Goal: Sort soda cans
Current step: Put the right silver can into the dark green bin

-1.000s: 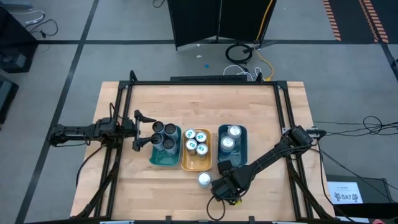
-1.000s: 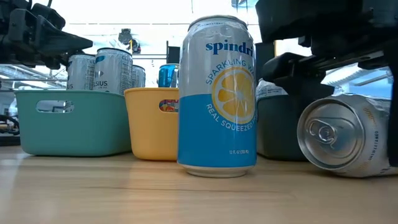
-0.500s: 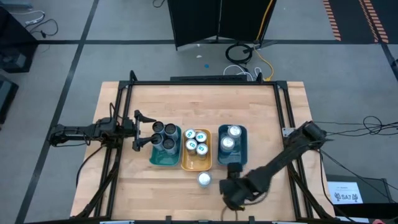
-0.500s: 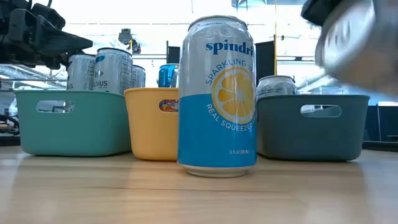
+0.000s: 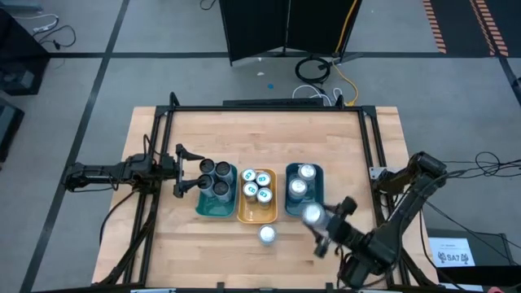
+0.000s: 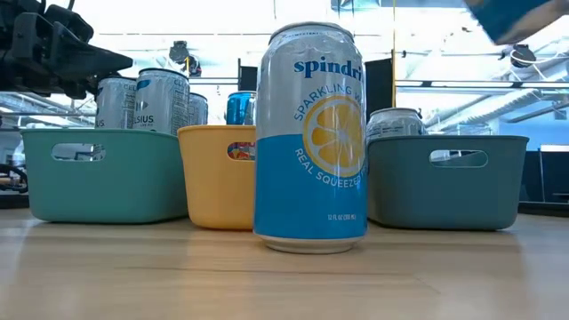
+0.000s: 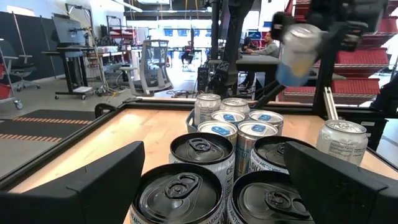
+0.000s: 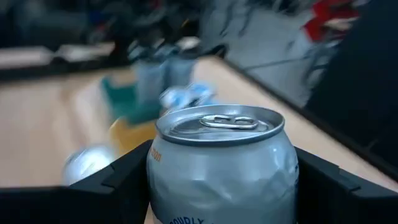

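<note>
Silver-topped can (image 5: 313, 215) clamped between the fingers of the right gripper (image 5: 319, 220), held in the air just off the near end of the blue tray (image 5: 318, 175), a little toward the table's right edge. Seen close in the right wrist view (image 8: 222, 163) – top up, pull tab visible, side dented, a dark finger (image 8: 118, 186) against each flank. Also caught in the left wrist view (image 7: 298, 53), raised well above the cans in the trays.

Inside the blue tray, two silver-topped cans (image 5: 301, 181). Just off its left side, the orange tray (image 5: 241, 213) with four cans bearing blue-green top marks (image 5: 256, 185). Left of that again, the teal tray (image 5: 201, 207) with four dark-topped cans (image 5: 215, 175).

One Spindrift can (image 5: 267, 235) upright on the wooden table (image 5: 350, 146), just in front of the orange tray – large in the low view (image 6: 311, 138), lemon on the label.

Left gripper (image 5: 181, 172) waiting just left of the teal tray, fingers spread wide apart, nothing between them.
</note>
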You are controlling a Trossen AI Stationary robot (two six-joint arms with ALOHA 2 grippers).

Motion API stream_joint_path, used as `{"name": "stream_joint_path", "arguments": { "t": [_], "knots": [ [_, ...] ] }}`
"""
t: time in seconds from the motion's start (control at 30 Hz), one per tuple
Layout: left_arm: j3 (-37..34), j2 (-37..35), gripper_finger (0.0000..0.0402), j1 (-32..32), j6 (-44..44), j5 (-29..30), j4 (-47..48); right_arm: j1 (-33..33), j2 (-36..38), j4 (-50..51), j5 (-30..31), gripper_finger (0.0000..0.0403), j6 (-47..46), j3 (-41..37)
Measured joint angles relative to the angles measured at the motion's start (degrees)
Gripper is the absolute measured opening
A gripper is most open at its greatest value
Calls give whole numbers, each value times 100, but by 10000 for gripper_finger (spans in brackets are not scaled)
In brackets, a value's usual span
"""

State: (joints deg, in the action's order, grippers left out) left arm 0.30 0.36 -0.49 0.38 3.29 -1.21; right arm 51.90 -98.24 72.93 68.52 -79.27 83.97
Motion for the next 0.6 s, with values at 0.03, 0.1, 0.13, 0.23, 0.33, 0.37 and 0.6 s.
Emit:
{"name": "stream_joint_path", "arguments": {
  "t": [0.03, 0.1, 0.13, 0.23, 0.33, 0.37, 0.6],
  "knots": [
    [0, 0, 391, 0, 0, 0, 0, -20, -10, 387, 210, 279, -538, -33],
    [2, 0, 391, -1, 0, 0, 0, -52, -11, 1048, 603, 279, -1581, -262],
    [1, 0, 391, 0, 0, 0, 0, -64, -7, 1238, 774, 279, -2005, -426],
    [2, 0, 391, -2, 0, 0, 0, -178, 191, 694, 906, 279, -2296, -992],
    [2, 0, 391, -2, 0, 0, 0, -303, 439, -155, 1194, 279, -2240, -1736],
    [2, 0, 391, 0, 0, 0, 0, -338, 519, -490, 1276, 279, -2225, -2007],
    [2, 0, 391, 0, 0, 0, 0, -508, 956, -2320, 2003, 279, -1995, -3544]
  ]
}}
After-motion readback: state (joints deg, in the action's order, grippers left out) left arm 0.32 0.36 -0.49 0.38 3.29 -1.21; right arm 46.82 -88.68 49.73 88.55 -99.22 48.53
